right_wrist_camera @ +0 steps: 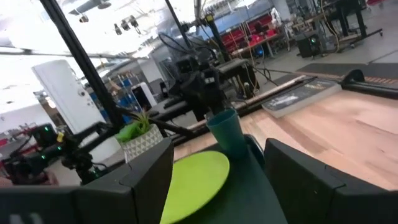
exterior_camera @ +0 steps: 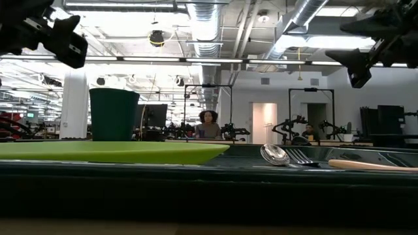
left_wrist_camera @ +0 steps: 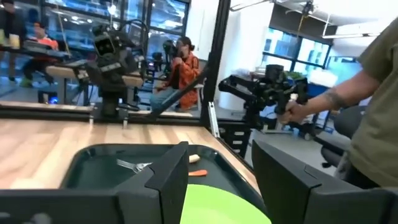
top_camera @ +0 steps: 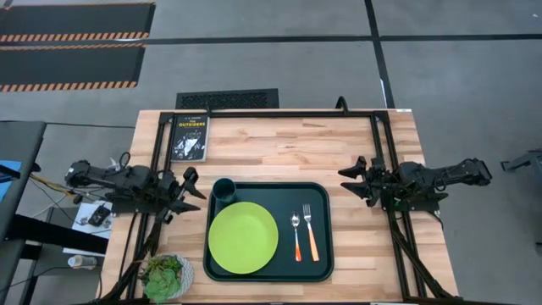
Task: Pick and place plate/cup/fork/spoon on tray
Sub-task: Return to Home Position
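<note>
Green tray (top_camera: 323, 202) holds plate (top_camera: 243, 238), cup (top_camera: 224, 190), spoon (top_camera: 297, 234), fork (top_camera: 310, 232) | left gripper (top_camera: 191, 193), right gripper (top_camera: 352, 180) released, flanking tray | loading judged done

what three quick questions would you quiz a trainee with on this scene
1. True or false: in the high view, the fork lies left of the spoon.
2. The cup is: A on its side; B upright on the tray, by the plate; C off the tray.
3. What stands at the table's near left corner?
Key: 1 false; 2 B; 3 a potted plant.
</note>
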You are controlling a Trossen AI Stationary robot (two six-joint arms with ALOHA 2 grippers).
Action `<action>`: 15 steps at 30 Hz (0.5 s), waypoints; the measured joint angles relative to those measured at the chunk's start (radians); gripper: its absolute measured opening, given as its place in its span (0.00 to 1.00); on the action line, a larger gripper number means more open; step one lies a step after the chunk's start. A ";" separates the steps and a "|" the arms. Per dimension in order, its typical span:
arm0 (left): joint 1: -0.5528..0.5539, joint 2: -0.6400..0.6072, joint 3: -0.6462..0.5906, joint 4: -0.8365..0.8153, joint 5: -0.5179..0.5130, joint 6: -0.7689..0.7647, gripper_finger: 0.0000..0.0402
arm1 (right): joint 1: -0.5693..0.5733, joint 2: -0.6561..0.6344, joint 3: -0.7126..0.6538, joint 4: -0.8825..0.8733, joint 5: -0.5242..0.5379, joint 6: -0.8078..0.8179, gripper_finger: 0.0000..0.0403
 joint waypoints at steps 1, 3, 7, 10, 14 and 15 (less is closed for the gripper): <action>0.017 0.000 0.000 0.000 0.016 0.005 0.41 | 0.000 0.000 0.000 -0.011 0.000 -0.002 0.68; 0.048 0.000 0.000 -0.002 0.044 0.022 0.41 | 0.000 0.000 0.000 -0.033 0.002 -0.002 0.68; 0.108 0.000 0.000 -0.011 0.050 0.025 0.41 | -0.020 0.000 0.000 -0.079 0.010 -0.001 0.68; 0.146 0.000 0.000 -0.045 0.056 0.010 0.41 | -0.049 0.000 -0.001 -0.084 0.010 -0.007 0.68; 0.169 0.000 0.000 -0.052 0.034 -0.004 0.41 | -0.085 0.000 -0.001 -0.092 0.010 -0.024 0.68; 0.170 0.000 0.000 -0.052 0.024 0.004 0.41 | -0.092 0.000 -0.001 -0.094 0.010 -0.026 0.68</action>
